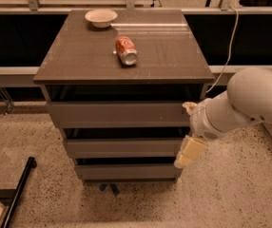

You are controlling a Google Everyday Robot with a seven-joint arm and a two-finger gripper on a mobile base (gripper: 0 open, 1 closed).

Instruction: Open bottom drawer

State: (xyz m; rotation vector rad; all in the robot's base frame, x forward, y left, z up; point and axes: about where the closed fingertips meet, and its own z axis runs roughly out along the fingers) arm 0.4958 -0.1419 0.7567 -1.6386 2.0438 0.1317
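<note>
The bottom drawer [129,171] is the lowest of three grey-brown flat fronts of the small cabinet [121,70], with a dark gap above it. It sits in line with the two fronts above it. My gripper [189,152], cream-coloured on a white arm [250,101], hangs at the cabinet's right front edge. It is level with the middle drawer [124,147] and the gap above the bottom drawer, with its tip at the bottom drawer's upper right corner.
A red soda can [127,51] lies on its side on the cabinet top, with a white bowl [101,17] at the back. A black bar [17,191] lies on the speckled floor at the left. A cable [227,42] hangs behind on the right.
</note>
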